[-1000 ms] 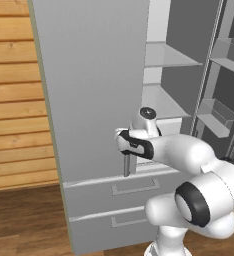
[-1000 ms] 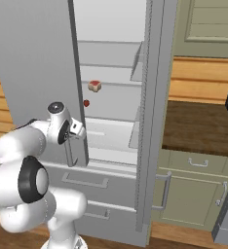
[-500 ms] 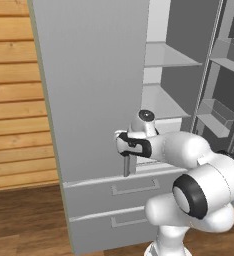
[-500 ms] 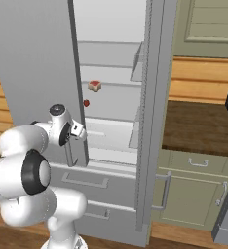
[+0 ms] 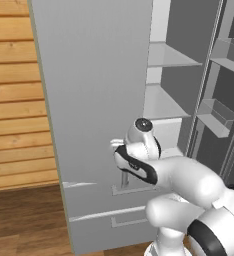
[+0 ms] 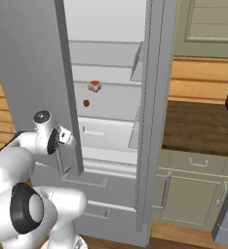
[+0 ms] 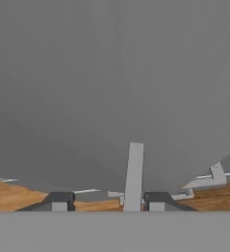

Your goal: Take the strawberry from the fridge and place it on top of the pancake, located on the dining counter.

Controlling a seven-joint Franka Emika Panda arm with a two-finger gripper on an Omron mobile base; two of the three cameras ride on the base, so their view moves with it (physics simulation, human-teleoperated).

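The tiny dark red strawberry (image 6: 86,103) lies on a glass shelf inside the light grey fridge (image 5: 94,100), whose left door (image 6: 28,63) stands partly ajar. My gripper (image 5: 123,172) is at the upper end of that door's vertical bar handle (image 7: 133,174), low on the door's outer face. In the hand view the handle rises between my two dark fingertips (image 7: 59,201), which stand apart on either side with the right one against it, so the gripper is open. The gripper (image 6: 62,154) sits left of the door's edge in the right base view. The pancake and the dining counter are out of view.
A pale block with a red top (image 6: 94,86) rests on the same shelf as the strawberry, behind it. Fridge drawers (image 6: 89,182) lie below. A brown worktop over green cabinets (image 6: 194,185) is to the right, and the fridge's right door with bins (image 5: 216,115) stands open.
The left door's edge has shifted slightly leftward in the right base view. My elbow has dropped lower, while the gripper stays at the handle.
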